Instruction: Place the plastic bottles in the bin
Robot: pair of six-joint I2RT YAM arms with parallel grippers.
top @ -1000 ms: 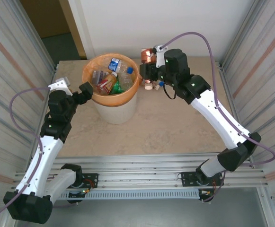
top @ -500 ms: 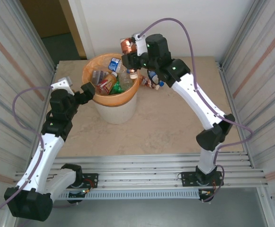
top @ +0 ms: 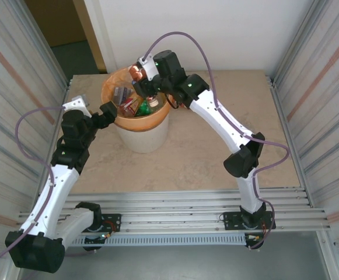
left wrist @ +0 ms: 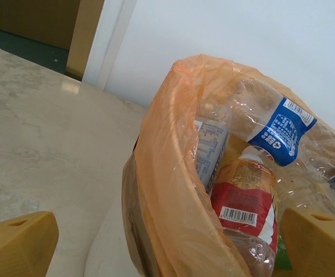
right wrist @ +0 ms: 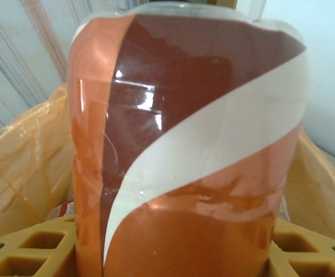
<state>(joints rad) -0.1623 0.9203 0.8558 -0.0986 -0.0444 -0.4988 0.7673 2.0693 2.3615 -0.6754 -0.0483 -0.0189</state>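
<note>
Between the right jaws the bottle (right wrist: 184,144) shone as glossy, smooth plastic; behind it, the bin liner (right wrist: 29,150) looked thin, crinkled film.

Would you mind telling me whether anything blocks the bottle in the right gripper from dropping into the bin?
Nothing visible does. The bottle in the right gripper hangs above the bin's open mouth, with just loose bottles lying inside beneath it.

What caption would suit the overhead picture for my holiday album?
Right claw holds a red-labelled bottle over the orange-lined bin, while the open left claw sits beside its rim.
</note>
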